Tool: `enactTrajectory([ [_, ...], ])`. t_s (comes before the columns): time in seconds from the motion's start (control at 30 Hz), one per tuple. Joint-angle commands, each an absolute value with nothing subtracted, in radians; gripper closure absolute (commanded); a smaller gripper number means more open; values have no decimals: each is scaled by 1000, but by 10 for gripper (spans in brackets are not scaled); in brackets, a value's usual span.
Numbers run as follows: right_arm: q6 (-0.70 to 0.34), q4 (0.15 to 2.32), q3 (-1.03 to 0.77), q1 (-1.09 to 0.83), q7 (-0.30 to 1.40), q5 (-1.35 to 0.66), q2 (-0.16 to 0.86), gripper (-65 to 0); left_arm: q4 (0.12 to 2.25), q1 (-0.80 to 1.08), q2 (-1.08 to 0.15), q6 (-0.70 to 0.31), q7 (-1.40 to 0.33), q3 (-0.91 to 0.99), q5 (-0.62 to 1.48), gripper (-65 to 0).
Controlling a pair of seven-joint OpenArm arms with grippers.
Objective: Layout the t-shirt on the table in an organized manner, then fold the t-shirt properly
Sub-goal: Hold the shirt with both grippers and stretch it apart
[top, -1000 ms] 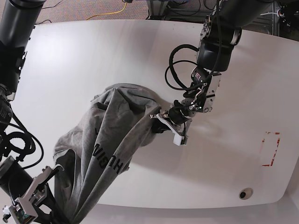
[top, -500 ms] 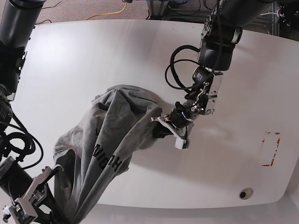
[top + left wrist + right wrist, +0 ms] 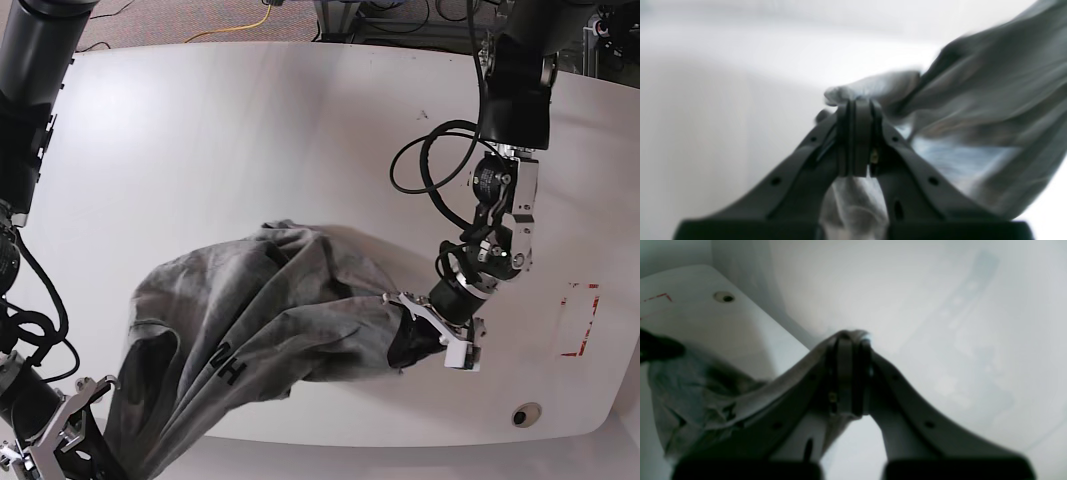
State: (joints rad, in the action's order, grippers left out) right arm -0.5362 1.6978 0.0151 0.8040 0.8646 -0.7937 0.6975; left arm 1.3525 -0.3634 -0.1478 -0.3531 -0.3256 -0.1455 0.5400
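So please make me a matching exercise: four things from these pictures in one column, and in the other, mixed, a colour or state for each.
Things:
1. t-shirt
2. table
3. left gripper
4. outline mark

Colour or state:
A. red
B. glossy white
C. grey, bunched up
D. jaws shut on cloth

Pairs: 1-C, 2-B, 3-D, 4-A

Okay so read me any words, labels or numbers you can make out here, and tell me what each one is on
"HU": black block letters, turned sideways, on a fold of the t-shirt; the rest of the print is lost in the folds.
Red outline mark on the table: a sign only, no text.
Left gripper and right gripper: no readable label.
Both wrist views: too blurred to read anything.
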Motion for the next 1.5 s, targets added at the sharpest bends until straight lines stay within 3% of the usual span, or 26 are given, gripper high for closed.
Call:
enactTrajectory([
  [0.0,-529,1672,10,852,820,-803,711,0,1440,-394,-194,-364,-302,-145,555,0],
  [0.4,-532,1500,56,957,792,-685,653,0,1557,-484,-292,-364,-355,-31,556,0],
  [0.8,-698,1374,51,1118,792,-395,539,0,1590,-648,-400,-367,-383,50,556,0],
  [0.97,-698,1377,51,1115,800,-392,539,0,1610,-661,-414,-369,-383,50,556,-1],
  [1.27,-698,1474,-7,932,825,-479,568,0,1679,-549,-407,-369,-441,54,558,-1],
  [1.47,-698,1659,-111,737,967,-536,567,0,1758,-374,-406,-369,-441,56,558,-1],
])
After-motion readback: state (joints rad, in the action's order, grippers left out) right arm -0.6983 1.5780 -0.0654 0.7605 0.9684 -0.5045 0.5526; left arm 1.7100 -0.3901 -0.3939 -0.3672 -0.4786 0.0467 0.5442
